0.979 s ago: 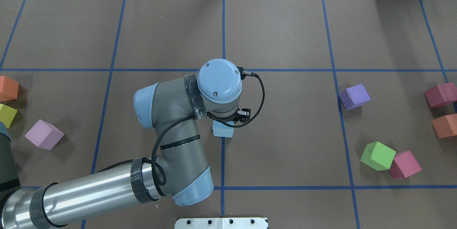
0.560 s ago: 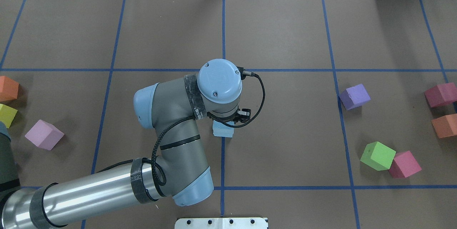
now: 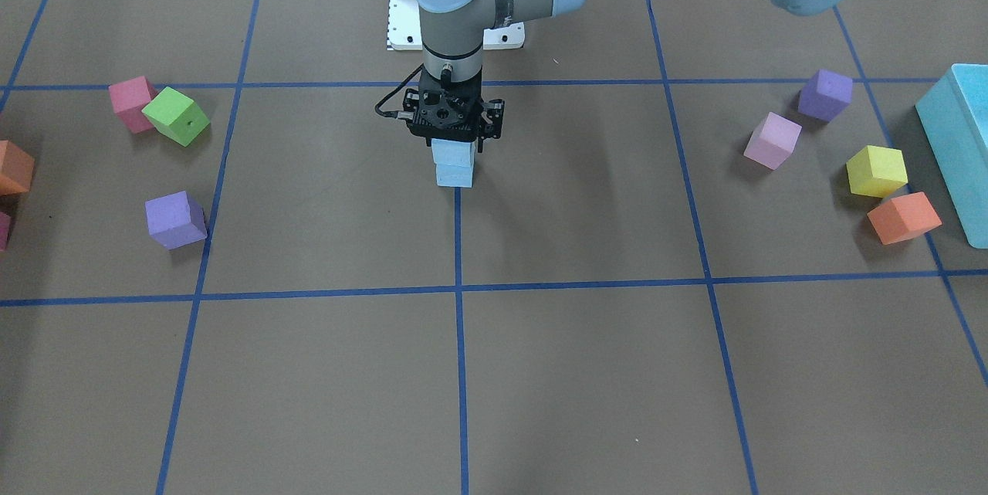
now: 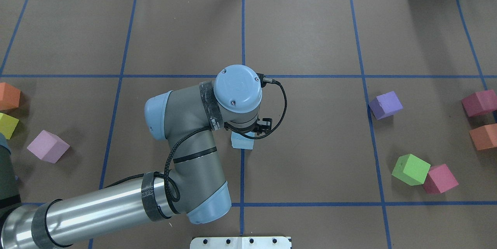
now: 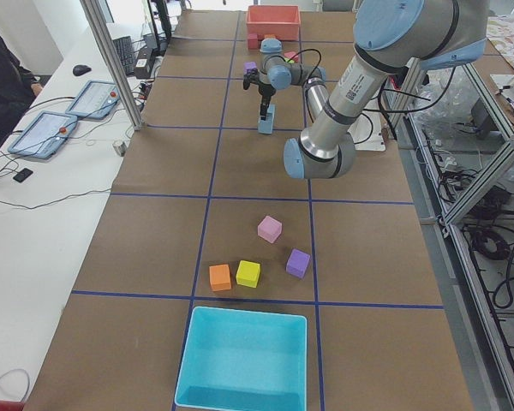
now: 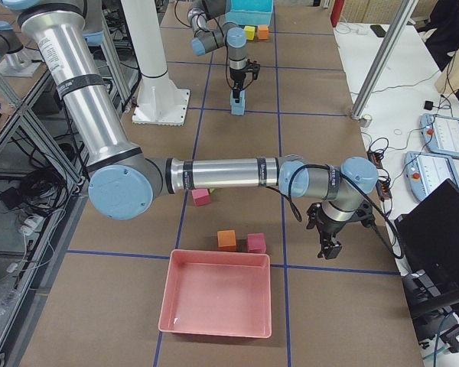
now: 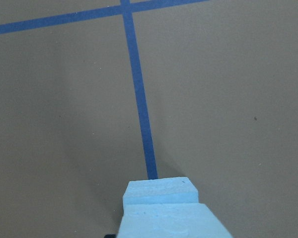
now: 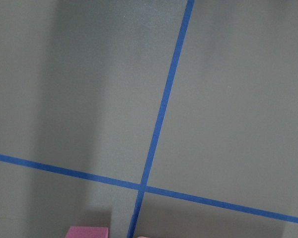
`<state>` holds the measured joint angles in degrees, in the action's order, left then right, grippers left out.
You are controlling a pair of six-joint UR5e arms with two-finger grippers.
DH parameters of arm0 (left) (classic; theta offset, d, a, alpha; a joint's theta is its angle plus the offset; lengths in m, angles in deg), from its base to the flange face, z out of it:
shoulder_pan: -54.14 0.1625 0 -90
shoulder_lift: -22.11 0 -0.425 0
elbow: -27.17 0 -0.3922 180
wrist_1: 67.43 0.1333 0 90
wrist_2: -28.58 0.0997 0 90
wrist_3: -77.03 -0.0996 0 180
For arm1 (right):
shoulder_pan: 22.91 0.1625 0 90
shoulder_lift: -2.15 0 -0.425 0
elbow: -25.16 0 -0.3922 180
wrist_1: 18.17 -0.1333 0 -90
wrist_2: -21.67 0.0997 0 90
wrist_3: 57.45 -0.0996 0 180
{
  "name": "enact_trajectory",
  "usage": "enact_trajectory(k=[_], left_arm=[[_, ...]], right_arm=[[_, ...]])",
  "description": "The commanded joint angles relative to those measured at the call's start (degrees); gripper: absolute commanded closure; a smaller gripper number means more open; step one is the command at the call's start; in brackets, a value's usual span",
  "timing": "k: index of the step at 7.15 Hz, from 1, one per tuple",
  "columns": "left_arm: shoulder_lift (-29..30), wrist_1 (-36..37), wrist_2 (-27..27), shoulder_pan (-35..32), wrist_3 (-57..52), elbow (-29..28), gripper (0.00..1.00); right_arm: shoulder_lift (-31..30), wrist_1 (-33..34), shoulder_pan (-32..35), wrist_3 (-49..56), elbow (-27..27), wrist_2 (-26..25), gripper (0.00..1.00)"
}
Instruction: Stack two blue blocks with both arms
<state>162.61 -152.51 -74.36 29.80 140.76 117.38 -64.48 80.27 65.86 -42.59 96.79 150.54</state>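
Sky-blue upper block [image 3: 454,151] sits squarely on lower block [image 3: 454,176] mid-table; left gripper [image 3: 455,143] straddles its top, grip indiscernible, right gripper [image 6: 327,250] far from the blocks, open or shut unclear.

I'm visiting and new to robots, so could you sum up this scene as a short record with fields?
Stack: top blue block rests on bottom blue block, mid-table
Left end effector: straddles the top blue block; grip unclear
Right end effector: far from the stack, near the pink bin; open or shut unclear
Also there: scattered coloured blocks, turquoise bin
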Motion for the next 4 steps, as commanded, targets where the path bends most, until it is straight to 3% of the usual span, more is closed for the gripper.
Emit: enact_trajectory(k=[1,3,4], left_arm=[[0.13,0.00,-0.07,-0.09,-0.09,1.27,0.02],[-0.13,0.70,-0.51,-2.18,-0.44,7.84,0.02],[-0.14,1.75,-4.25,-5.42,-0.53,9.79,0.02]], right_arm=[[0.01,0.00,0.00,0.00,0.00,0.07,0.00],[0.10,0.00,0.00,0.00,0.00,-0.02,0.00],[0.10,0.00,0.00,0.00,0.00,-0.02,0.00]])
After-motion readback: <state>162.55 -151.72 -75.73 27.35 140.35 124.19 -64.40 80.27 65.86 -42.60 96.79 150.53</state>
